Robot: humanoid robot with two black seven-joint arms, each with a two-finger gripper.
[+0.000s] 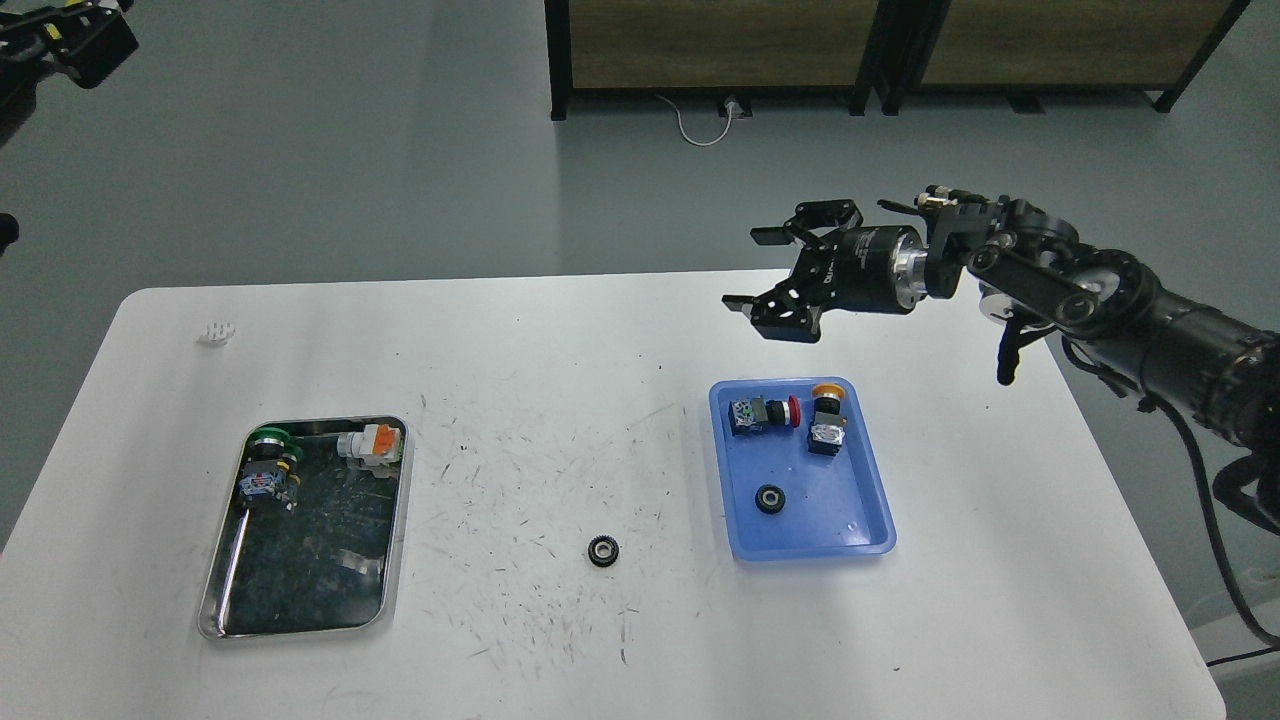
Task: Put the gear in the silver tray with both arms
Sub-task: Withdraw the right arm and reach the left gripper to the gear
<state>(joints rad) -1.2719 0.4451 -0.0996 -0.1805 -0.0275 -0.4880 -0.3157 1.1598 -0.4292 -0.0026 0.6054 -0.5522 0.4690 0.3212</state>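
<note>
A small black gear (602,550) lies alone on the white table, between the two trays. The silver tray (290,632) sits at the left, with a green-capped switch (268,462) and a white and orange part (372,443) in its far end. My right gripper (752,270) is open and empty, raised above the table's far edge, beyond the blue tray and far from the gear. A dark part of my left arm (68,36) shows at the top left corner; its fingers cannot be told apart.
A blue plastic tray (815,548) at the right holds a red button switch (760,413), a yellow one (826,420) and a small black ring (768,498). A small white piece (217,331) lies at the far left. Dark cabinets stand on the floor beyond.
</note>
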